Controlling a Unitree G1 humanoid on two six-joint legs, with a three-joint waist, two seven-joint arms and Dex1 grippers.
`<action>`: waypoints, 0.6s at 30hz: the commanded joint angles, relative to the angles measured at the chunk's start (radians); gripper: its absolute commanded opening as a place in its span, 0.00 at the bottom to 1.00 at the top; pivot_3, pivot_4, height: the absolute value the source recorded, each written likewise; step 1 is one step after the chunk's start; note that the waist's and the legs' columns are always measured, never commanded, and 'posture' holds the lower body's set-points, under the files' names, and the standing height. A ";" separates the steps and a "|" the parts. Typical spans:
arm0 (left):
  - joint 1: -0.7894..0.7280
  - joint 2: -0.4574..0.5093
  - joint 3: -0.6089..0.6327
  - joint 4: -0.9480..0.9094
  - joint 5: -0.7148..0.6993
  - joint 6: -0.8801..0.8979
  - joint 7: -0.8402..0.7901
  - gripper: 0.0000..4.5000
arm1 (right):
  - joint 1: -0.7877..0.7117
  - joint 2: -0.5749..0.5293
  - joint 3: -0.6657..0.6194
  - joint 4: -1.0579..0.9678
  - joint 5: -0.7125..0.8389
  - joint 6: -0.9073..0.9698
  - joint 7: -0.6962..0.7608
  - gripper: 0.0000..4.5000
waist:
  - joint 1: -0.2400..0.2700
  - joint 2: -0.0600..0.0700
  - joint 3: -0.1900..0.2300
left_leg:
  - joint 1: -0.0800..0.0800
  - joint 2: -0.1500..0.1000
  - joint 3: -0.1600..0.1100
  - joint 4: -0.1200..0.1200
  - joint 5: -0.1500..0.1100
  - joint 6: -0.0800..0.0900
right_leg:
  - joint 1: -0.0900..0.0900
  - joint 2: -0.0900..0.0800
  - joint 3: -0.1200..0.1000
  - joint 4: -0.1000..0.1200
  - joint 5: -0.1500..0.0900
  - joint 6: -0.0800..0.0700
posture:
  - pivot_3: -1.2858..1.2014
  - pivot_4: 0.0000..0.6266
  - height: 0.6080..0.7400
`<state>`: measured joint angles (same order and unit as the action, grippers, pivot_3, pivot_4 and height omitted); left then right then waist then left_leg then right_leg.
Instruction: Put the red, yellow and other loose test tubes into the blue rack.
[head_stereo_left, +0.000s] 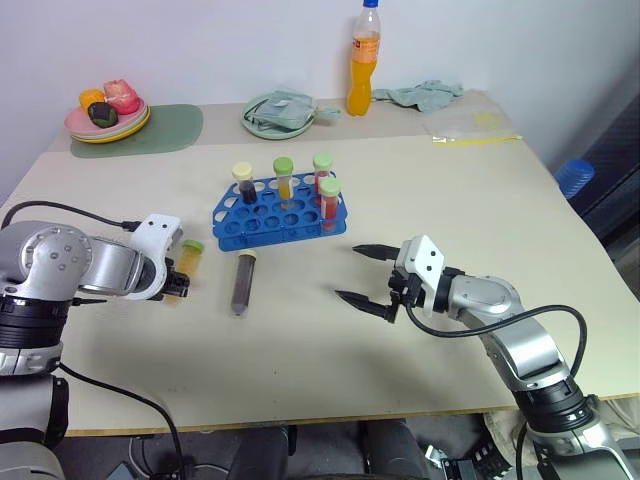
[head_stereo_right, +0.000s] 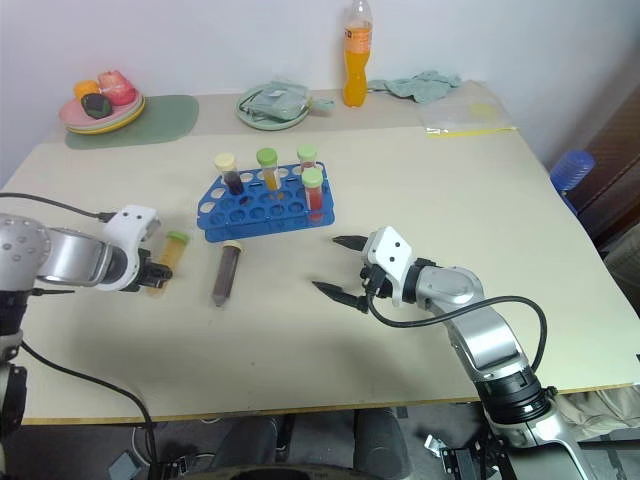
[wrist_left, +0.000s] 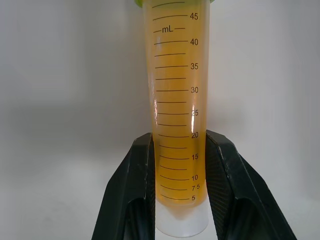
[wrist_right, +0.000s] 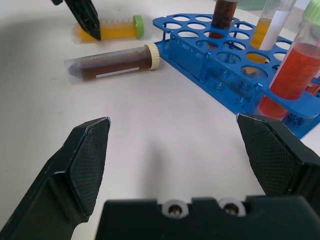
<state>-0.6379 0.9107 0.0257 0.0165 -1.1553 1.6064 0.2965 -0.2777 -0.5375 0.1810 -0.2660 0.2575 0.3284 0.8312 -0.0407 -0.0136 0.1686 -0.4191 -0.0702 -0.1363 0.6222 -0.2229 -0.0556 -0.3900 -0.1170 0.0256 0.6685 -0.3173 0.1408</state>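
My right gripper (head_stereo_left: 362, 272) is low over the table (head_stereo_left: 480, 200) with its two black fingers spread wide and nothing between them. It points toward the blue rack (head_stereo_left: 278, 212) and sits apart from it, with bare tabletop under the fingers.

To my left, my left gripper (head_stereo_left: 178, 282) is clamped on the yellow tube (wrist_left: 175, 100), a graduated tube of yellow-orange liquid with a green cap. In the wrist view the pads (wrist_left: 141, 175) press both sides of its lower end, just above the clear tip. From the head views the tube lies roughly flat at the table's surface, cap pointing away from me; I cannot tell whether it rests on the table or is just off it.

Between my two grippers lies the dark tube (head_stereo_left: 242, 283), brown liquid with a cream cap, on its side just in front of the rack, cap end toward the rack.

The rack holds four upright tubes: a dark one with a cream cap (head_stereo_left: 244, 184), a yellow one with a green cap (head_stereo_left: 284, 180), and two red ones with green caps (head_stereo_left: 323, 172) (head_stereo_left: 329, 203).

Along the far edge stand an orange drink bottle (head_stereo_left: 363, 60), a plate of toy food (head_stereo_left: 108, 115), a pale green dish (head_stereo_left: 280, 112) and a crumpled cloth (head_stereo_left: 425, 94).
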 joint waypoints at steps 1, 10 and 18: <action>-0.007 -0.022 0.105 -0.060 0.126 -0.050 0.038 0.18 | -0.017 0.008 -0.005 -0.024 0.003 -0.010 0.002 1.00 | 0.000 0.000 0.000 | 0.000 0.000 0.000 0.000 0.000 0.000 | 0.000 0.000 0.000 0.000 0.000 0.000 | 0.52 0.24 1.00; 0.216 -0.212 0.166 -0.418 0.544 -0.944 -0.186 0.18 | -0.011 0.022 -0.005 -0.012 -0.003 -0.016 -0.013 1.00 | 0.021 0.000 0.000 | -0.001 0.000 0.003 0.000 0.003 -0.005 | 0.000 -0.002 0.001 -0.003 0.000 0.000 | 0.52 0.24 1.00; 0.358 -0.508 -0.184 -0.349 0.982 -1.472 -0.244 0.18 | -0.018 0.060 0.000 -0.001 -0.016 -0.015 -0.052 1.00 | 0.033 -0.001 -0.001 | -0.001 -0.001 0.005 0.003 -0.001 0.001 | 0.002 -0.002 0.000 -0.003 0.000 0.000 | 0.52 0.24 1.00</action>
<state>-0.2714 0.4140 -0.1562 -0.3752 -0.2559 0.2421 0.0341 -0.2844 -0.4819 0.1906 -0.2505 0.2428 0.3265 0.7875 -0.0075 -0.0141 0.1680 -0.4209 -0.0710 -0.1313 0.6262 -0.2238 -0.0542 -0.3875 -0.1183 0.0255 0.6656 -0.3168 0.1408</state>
